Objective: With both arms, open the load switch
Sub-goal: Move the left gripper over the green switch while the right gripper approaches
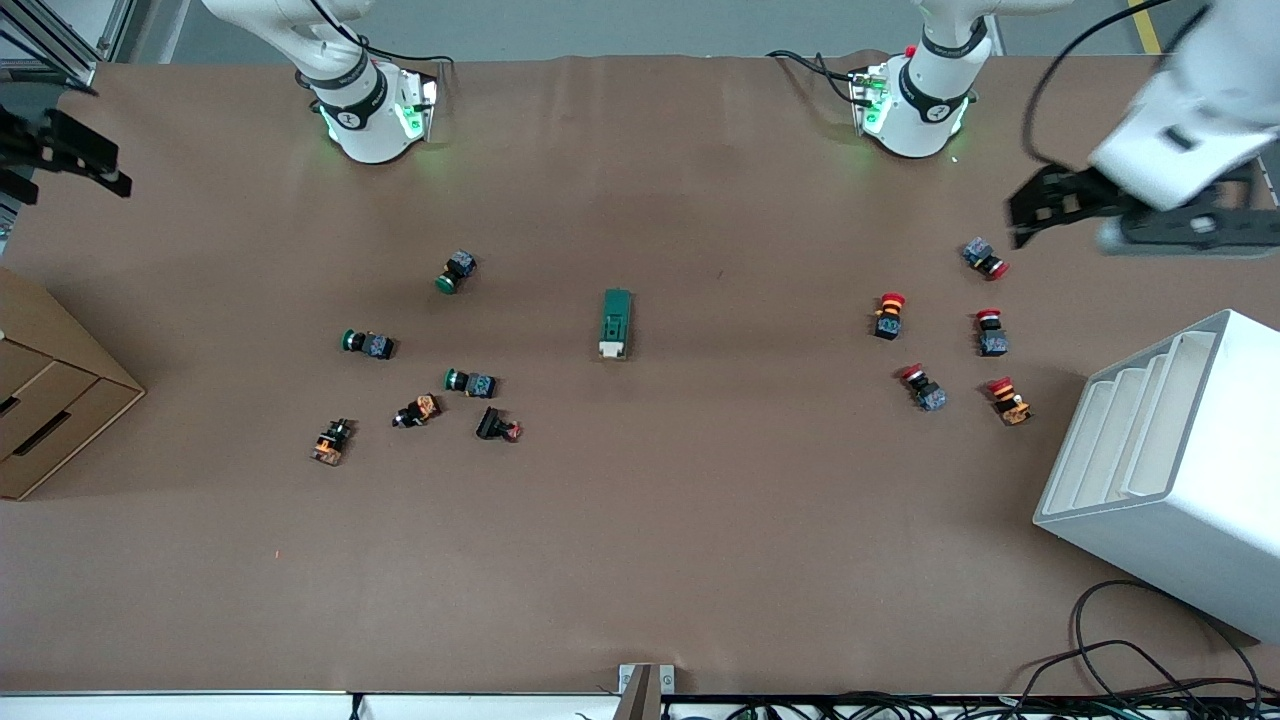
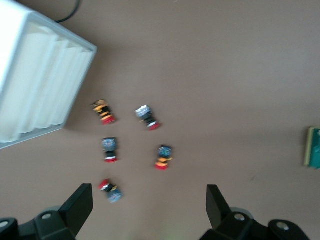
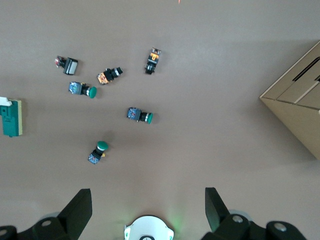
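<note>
The load switch (image 1: 615, 322), a dark-green block with a white tab at the end nearer the front camera, lies alone at mid-table. It shows at the edge of both wrist views (image 2: 312, 147) (image 3: 11, 117). My left gripper (image 1: 1135, 225) hangs open in the air over the left arm's end of the table, above a red-capped push button (image 2: 110, 190); nothing is between its fingers (image 2: 80, 205). My right gripper (image 1: 80, 180) hangs open and empty at the right arm's end, and its wrist view (image 3: 148, 205) looks down on its own base (image 3: 148, 232).
Several red-capped push buttons (image 1: 890, 315) lie toward the left arm's end, with a white slotted rack (image 1: 1170, 470) beside them. Several green-capped and other buttons (image 1: 455, 272) lie toward the right arm's end, near a cardboard drawer box (image 1: 50, 400).
</note>
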You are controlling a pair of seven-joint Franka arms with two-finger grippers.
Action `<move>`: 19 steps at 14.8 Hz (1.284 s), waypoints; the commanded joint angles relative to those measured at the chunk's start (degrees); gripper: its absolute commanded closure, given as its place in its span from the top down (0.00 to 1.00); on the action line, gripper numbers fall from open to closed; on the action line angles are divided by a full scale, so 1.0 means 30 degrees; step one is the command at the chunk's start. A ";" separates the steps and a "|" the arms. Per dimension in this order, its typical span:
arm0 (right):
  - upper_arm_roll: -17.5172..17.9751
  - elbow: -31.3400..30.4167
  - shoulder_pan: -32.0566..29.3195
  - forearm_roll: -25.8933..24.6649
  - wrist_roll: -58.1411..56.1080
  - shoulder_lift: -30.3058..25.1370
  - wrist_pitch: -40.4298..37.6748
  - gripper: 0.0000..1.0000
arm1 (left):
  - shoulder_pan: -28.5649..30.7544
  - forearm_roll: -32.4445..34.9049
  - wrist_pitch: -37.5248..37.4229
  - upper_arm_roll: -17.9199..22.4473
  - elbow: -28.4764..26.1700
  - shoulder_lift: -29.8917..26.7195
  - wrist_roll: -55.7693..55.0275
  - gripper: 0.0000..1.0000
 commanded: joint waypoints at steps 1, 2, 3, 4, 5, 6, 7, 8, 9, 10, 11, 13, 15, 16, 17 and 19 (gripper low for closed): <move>0.0134 0.0339 -0.0371 -0.0295 -0.0366 0.1877 0.0603 1.00 | -0.0078 0.0354 0.1601 -0.2577 -0.0002 0.1297 -0.3047 1.00; 0.0105 0.0310 -0.0342 -0.0500 -0.0280 0.2924 0.1013 1.00 | -0.0194 0.0354 0.3262 -0.3775 -0.0787 0.1650 -0.3986 1.00; 0.0134 0.0310 -0.0312 -0.0792 -0.0308 0.3689 0.0988 1.00 | -0.0486 0.0499 0.5193 -0.4599 -0.1694 0.1653 -0.5126 1.00; 0.0134 0.0252 -0.0254 -0.0795 -0.0192 0.3696 0.1075 1.00 | -0.0866 0.1284 0.6865 -0.4985 -0.2776 0.1769 -0.6501 1.00; 0.0163 0.0164 -0.0051 -0.0650 0.0157 0.3696 0.1192 1.00 | -0.1420 0.2481 0.8564 -0.5162 -0.4092 0.1828 -0.7472 1.00; 0.0308 0.0105 0.0212 -0.0561 0.1669 0.3754 0.1338 1.00 | -0.2180 0.3421 1.0031 -0.5222 -0.5237 0.2119 -0.8061 1.00; 0.0310 0.0076 0.1027 -0.0531 0.4236 0.3958 0.1601 1.00 | -0.3000 0.4329 1.1090 -0.5223 -0.6089 0.2586 -0.8967 1.00; 0.0310 0.0046 0.1818 -0.0444 0.6466 0.4366 0.1922 1.00 | -0.3762 0.5586 1.1826 -0.5252 -0.6446 0.3403 -1.0571 1.00; 0.0310 0.0046 0.2842 -0.0153 0.9331 0.5066 0.2187 1.00 | -0.4611 0.7280 1.2036 -0.5252 -0.6507 0.4252 -1.2559 1.00; 0.0310 0.0075 0.3751 0.0372 1.2115 0.5682 0.2450 1.00 | -0.5547 0.9066 1.2067 -0.5252 -0.6479 0.5247 -1.4696 1.00; 0.0310 0.0104 0.4543 0.1276 1.5159 0.6268 0.2714 1.00 | -0.6514 1.0651 1.2068 -0.5252 -0.6276 0.6156 -1.6835 1.00; 0.0310 0.0221 0.5426 0.2628 1.9245 0.7324 0.3881 1.00 | -0.7866 1.3202 1.2068 -0.5252 -0.6098 0.7565 -2.0590 1.00; 0.0310 0.0222 0.6654 0.2867 2.2148 0.8436 0.5433 1.00 | -0.8453 1.4995 1.2213 -0.5368 -0.6098 0.8476 -2.1774 1.00; 0.0310 0.0280 0.7327 0.2867 2.4106 0.9138 0.6369 1.00 | -0.9095 1.5670 1.2388 -0.5398 -0.6214 0.8769 -2.2184 1.00; 0.0310 0.0396 0.7885 0.2838 2.6156 0.9812 0.7104 1.00 | -0.9711 1.6488 1.2419 -0.5399 -0.6273 0.9062 -2.2972 1.00; 0.0310 0.1912 0.8766 0.2838 3.0464 1.1772 0.7784 1.00 | -1.0940 1.8273 1.2448 -0.5399 -0.6186 1.0144 -2.5689 1.00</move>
